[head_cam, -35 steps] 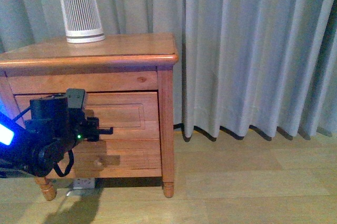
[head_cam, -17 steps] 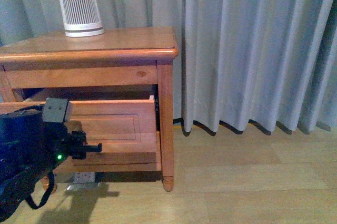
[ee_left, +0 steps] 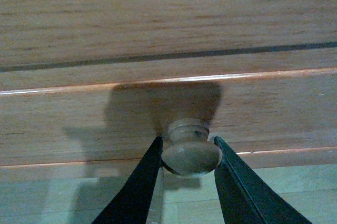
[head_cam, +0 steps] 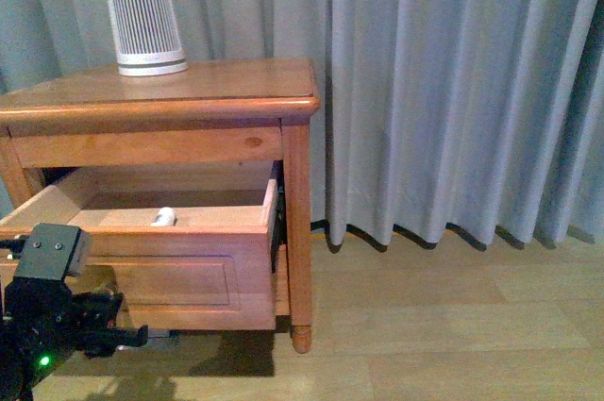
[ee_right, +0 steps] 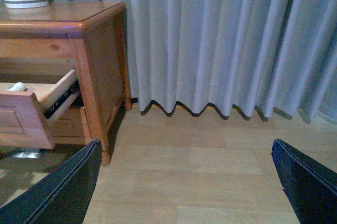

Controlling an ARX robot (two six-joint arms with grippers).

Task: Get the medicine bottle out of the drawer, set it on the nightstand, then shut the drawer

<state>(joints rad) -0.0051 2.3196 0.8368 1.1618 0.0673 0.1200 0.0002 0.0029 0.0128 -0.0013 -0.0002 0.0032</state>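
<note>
The nightstand (head_cam: 198, 85) stands at the left, and its upper drawer (head_cam: 179, 274) is pulled far out, showing a pale wood inside. A small white medicine bottle (head_cam: 163, 217) lies on the drawer floor near the front panel. It also shows over the drawer's edge in the right wrist view as the medicine bottle (ee_right: 17, 86). My left gripper (ee_left: 187, 142) is shut on the round drawer knob (ee_left: 191, 153), one black finger on each side. In the front view the left gripper (head_cam: 132, 335) sits low in front of the drawer. My right gripper (ee_right: 185, 145) hangs open over bare floor, away from the nightstand (ee_right: 79, 16).
A white ribbed device (head_cam: 143, 19) stands at the back left of the nightstand top. Grey curtains (head_cam: 453, 90) hang behind and to the right. Pale wood floor (head_cam: 444, 325) stretches right of the nightstand. The lower drawer is mostly hidden behind the open one.
The upper drawer went from closed to pulled far out. My left arm drew back and down with the knob. The medicine bottle came into sight inside.
</note>
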